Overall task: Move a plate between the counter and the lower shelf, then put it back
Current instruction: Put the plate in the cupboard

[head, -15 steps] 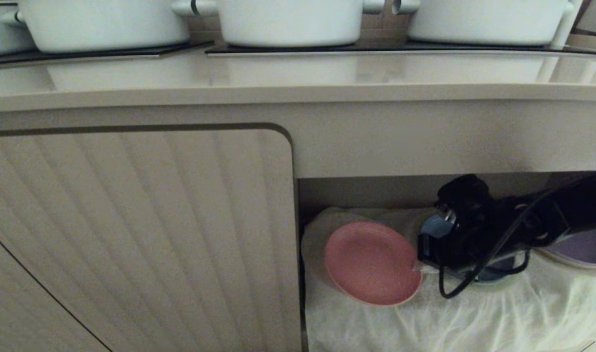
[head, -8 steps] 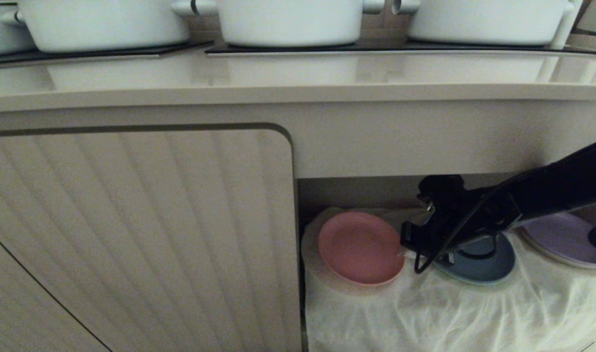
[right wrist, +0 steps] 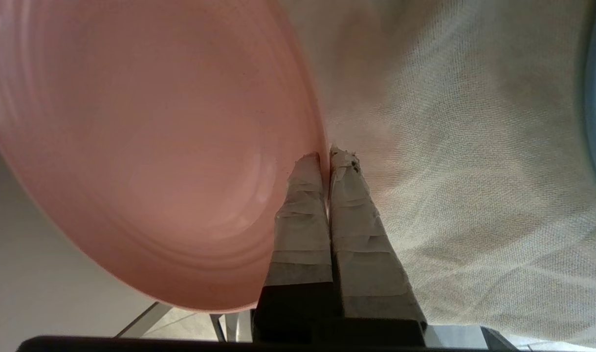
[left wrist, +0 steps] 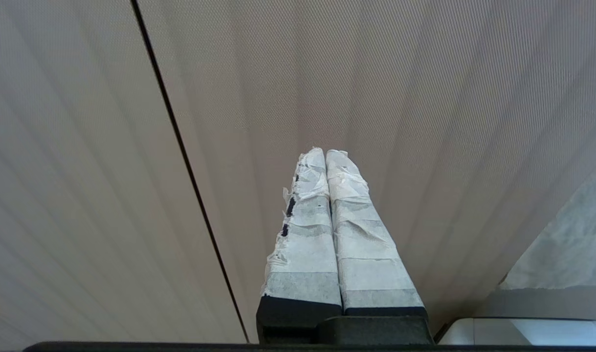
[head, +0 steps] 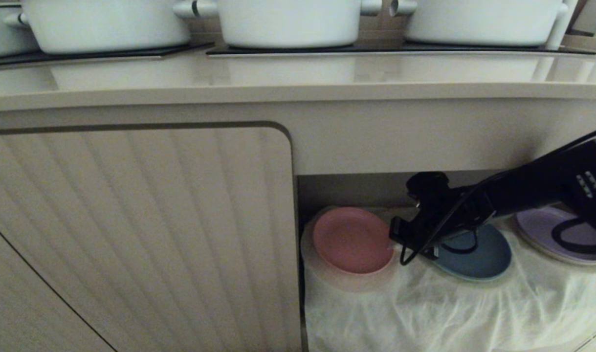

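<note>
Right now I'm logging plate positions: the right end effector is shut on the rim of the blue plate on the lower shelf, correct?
Not quite: the right end effector is shut on the rim of the pink plate, not the blue plate, which lies apart on the lower shelf. The right wrist view shows it.

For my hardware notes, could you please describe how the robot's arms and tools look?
The right arm is glossy black, with a thin black cable looping below its wrist. The right tool has two tapered black fingers wrapped in wrinkled white tape. The left tool matches, its tape frayed along one edge.
</note>
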{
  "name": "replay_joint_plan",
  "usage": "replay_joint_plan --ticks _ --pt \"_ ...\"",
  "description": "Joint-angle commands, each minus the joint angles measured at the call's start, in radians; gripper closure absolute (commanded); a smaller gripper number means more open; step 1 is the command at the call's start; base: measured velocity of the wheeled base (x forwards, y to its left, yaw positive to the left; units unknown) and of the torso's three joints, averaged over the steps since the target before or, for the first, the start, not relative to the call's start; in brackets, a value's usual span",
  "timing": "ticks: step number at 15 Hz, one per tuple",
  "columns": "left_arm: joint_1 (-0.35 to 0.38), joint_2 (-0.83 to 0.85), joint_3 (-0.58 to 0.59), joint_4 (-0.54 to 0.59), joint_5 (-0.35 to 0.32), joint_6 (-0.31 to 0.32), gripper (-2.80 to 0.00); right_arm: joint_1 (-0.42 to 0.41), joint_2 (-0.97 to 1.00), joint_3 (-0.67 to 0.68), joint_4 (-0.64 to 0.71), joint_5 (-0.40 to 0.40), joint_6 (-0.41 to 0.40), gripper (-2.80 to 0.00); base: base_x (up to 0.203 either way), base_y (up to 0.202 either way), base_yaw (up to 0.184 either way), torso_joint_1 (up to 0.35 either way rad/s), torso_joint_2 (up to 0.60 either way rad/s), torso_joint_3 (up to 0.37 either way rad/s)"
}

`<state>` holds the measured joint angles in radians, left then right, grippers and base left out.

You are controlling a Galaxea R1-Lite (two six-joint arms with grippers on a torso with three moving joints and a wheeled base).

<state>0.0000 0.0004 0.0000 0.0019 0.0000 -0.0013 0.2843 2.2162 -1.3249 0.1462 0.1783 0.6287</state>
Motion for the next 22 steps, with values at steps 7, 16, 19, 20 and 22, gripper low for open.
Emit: replay_joint_plan --ticks 7,16,19,20,22 --pt "0.0 0.0 0.0 0.0 0.0 0.0 0.0 -0.002 0.007 0.044 0.01 0.001 -0.004 0.0 0.0 0.0 0.0 0.0 0.0 0.0" --pt "0.0 0.0 0.0 0.0 0.0 0.0 0.0 -0.002 0.007 0.033 0.003 0.001 -0.004 0.0 0.0 0.0 0.0 0.0 0.0 0.0" --pt "0.0 0.0 0.0 0.0 0.0 0.0 0.0 0.0 0.008 0.033 0.001 0.001 -0.006 0.0 0.0 0.0 0.0 0.0 0.0 0.0" --pt "0.0 0.0 0.0 0.0 0.0 0.0 0.0 0.0 0.008 0.032 0.001 0.001 -0.004 0.0 0.0 0.0 0.0 0.0 0.0 0.0" --pt "0.0 0.0 0.0 0.0 0.0 0.0 0.0 0.0 0.008 0.032 0.001 0.001 -0.006 -2.8 0.0 0.0 0.0 0.0 0.0 0.0"
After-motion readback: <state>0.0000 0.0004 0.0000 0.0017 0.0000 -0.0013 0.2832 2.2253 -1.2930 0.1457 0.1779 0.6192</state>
